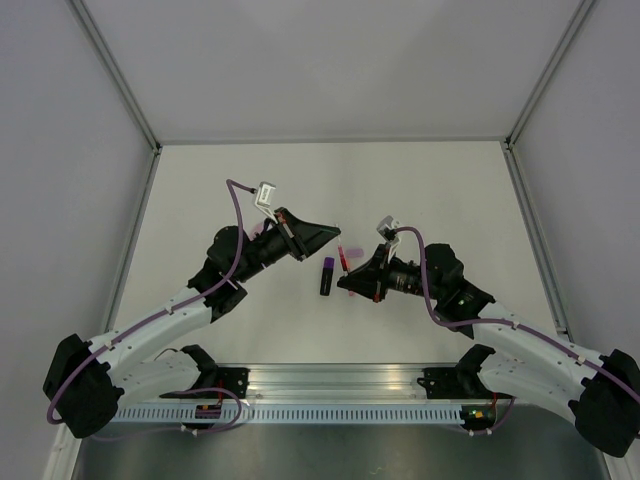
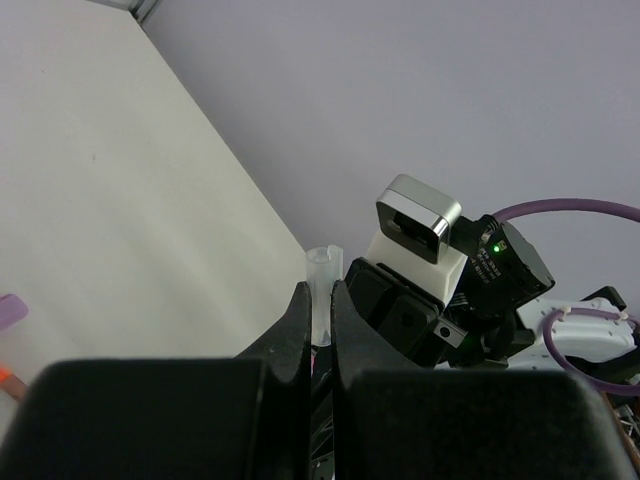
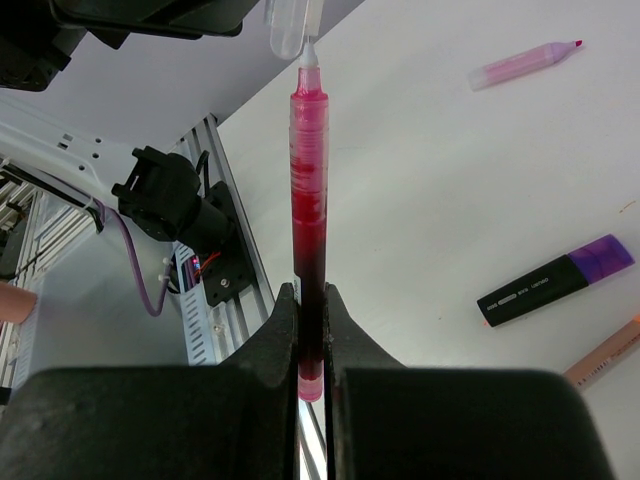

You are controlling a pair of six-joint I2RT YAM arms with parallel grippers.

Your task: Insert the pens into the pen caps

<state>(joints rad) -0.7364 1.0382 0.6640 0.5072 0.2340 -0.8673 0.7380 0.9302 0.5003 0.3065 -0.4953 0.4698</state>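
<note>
The counter is smooth, matt and off-white. The red pen has a glossy, translucent plastic barrel. The cap is clear, faintly frosted plastic. The black marker has a smooth satin plastic body and a translucent purple end. The right end effector and the left end effector have matt black plastic fingers. The rail looks like brushed metal, and the cable wears a smooth purple sheath.
</note>
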